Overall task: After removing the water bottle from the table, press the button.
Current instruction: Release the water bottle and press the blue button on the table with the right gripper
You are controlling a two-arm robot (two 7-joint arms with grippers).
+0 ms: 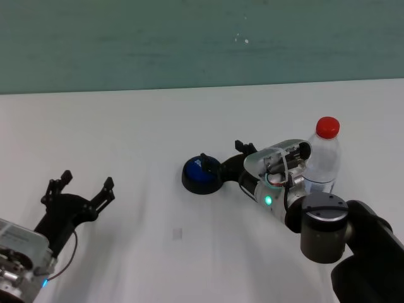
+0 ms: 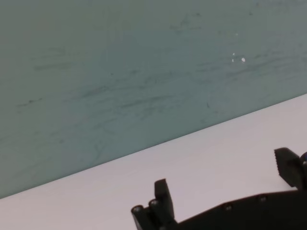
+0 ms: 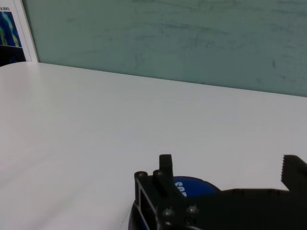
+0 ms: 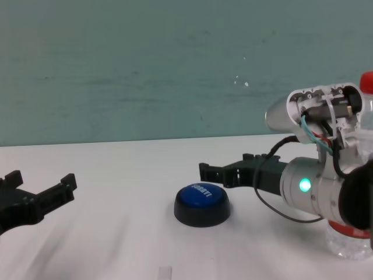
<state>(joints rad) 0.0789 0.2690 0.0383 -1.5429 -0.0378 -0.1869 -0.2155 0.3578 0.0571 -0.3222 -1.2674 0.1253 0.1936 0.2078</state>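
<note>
The water bottle [image 1: 326, 156], clear with a red cap, stands upright on the white table [image 1: 158, 120] at the right, just behind my right forearm; its base shows in the chest view [image 4: 349, 242]. The blue-domed button [image 1: 201, 174] on its black base sits mid-table, also in the chest view [image 4: 201, 201] and the right wrist view [image 3: 192, 187]. My right gripper [image 1: 221, 153] is open and empty, hovering at the button's far right side, slightly above it [image 4: 227, 166]. My left gripper [image 1: 86, 182] is open and empty at the near left.
A teal wall [image 1: 202, 38] runs behind the table's far edge. A small pale mark [image 1: 178, 233] lies on the table in front of the button. A poster edge [image 3: 9, 28] shows at the side in the right wrist view.
</note>
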